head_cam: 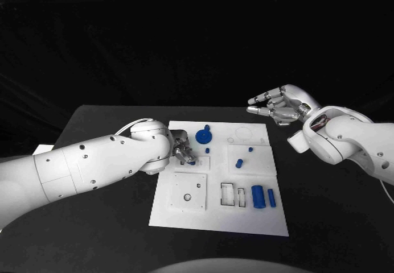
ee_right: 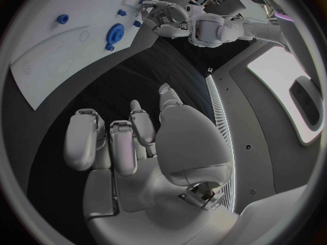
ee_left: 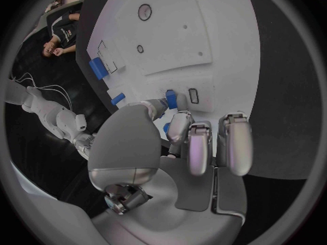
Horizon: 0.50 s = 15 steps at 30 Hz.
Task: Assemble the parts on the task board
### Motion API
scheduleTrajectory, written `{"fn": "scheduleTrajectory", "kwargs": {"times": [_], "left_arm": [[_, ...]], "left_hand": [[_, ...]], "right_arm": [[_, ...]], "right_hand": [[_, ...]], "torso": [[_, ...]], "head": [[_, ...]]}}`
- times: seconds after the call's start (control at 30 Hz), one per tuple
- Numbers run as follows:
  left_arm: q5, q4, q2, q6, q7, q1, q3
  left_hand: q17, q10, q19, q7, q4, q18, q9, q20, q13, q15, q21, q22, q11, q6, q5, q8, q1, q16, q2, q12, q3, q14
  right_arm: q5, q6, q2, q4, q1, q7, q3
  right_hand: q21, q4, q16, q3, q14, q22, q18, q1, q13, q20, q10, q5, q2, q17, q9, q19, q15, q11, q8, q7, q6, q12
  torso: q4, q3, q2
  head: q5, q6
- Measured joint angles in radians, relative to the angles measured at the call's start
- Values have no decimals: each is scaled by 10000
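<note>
The white task board (head_cam: 220,219) lies in the middle of the table. My left hand (head_cam: 182,151) is over the board's left edge and pinches a small blue part (ee_left: 171,99) between thumb and a finger, right beside a small rectangular slot (ee_left: 193,95). A blue gear (head_cam: 204,136) stands at the board's far end, and a few small blue pegs (head_cam: 239,164) stand near the middle. A blue cylinder (head_cam: 258,197) and a thin blue bar (head_cam: 271,197) lie at the right side. My right hand (head_cam: 283,105) hangs above the table past the board's far right corner, fingers apart, holding nothing.
The board carries a square raised plate (head_cam: 189,192) with a round hole and two rectangular recesses (head_cam: 232,195) beside the cylinder. Black table (head_cam: 328,216) surrounds the board. In the right wrist view the gear (ee_right: 114,34) and my left hand (ee_right: 163,16) show beyond my right hand (ee_right: 136,141).
</note>
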Motion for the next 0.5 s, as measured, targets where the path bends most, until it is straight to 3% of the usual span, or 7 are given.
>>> {"fn": "scheduleTrajectory", "kwargs": {"times": [0.1, 0.27, 0.37, 0.5], "left_arm": [[13, -23, 4, 16, 0, 1, 0], [45, -72, 22, 22, -3, 0, -2], [67, -110, 41, 20, -5, 0, -2], [109, -167, 87, 15, -6, 3, 0]], "left_hand": [[0, 1, 0, -34, -43, -1, 7, 0, 8, 0, 0, 0, -1, 37, 0, 0, -178, 0, -20, 0, 44, 0], [0, 72, 0, -121, -393, -1, 7, 0, 46, 0, 0, 0, -71, 162, -3, -1, -624, 0, -86, 71, 358, 0], [0, 72, 0, -181, -779, -1, -3, 0, 71, 0, 12, 0, -72, 322, -3, -1, -956, 0, -156, 75, 490, 0], [4, 107, 0, -230, -962, -1, -46, 0, 110, -37, 43, 0, -107, 447, -3, -11, -1109, 0, -179, 100, 419, -38]], "right_arm": [[1, 2, -1, 2, 0, -1, 0], [3, 3, -5, 7, 0, -3, 0], [3, 3, -7, 11, 0, -4, 0], [5, 4, -9, 17, 0, -5, 0]], "right_hand": [[0, 0, 0, 0, 0, -3, 0, 0, 0, 0, 0, 0, 0, 0, 0, 0, 0, 0, 0, 0, 0, 0], [0, 0, -41, 0, 0, -18, 0, -39, 0, 0, 0, 0, -40, -1, -1, 0, 0, 0, 0, 0, 0, 0], [-42, 29, -41, -29, 0, -18, -1, -68, 0, 0, 0, 0, -11, -1, -1, 0, 0, 0, 0, 0, 0, 0], [-42, 29, -41, -29, 0, -18, -1, -80, 0, 0, 0, 0, 1, -2, -1, 0, 0, 0, 0, 0, 0, 0]], "torso": [[-1, 2, -2], [0, 2, -2], [0, 7, -1], [1, 9, -1]], "head": [[0, -5], [-13, 2], [-16, 5], [-19, 1]]}}
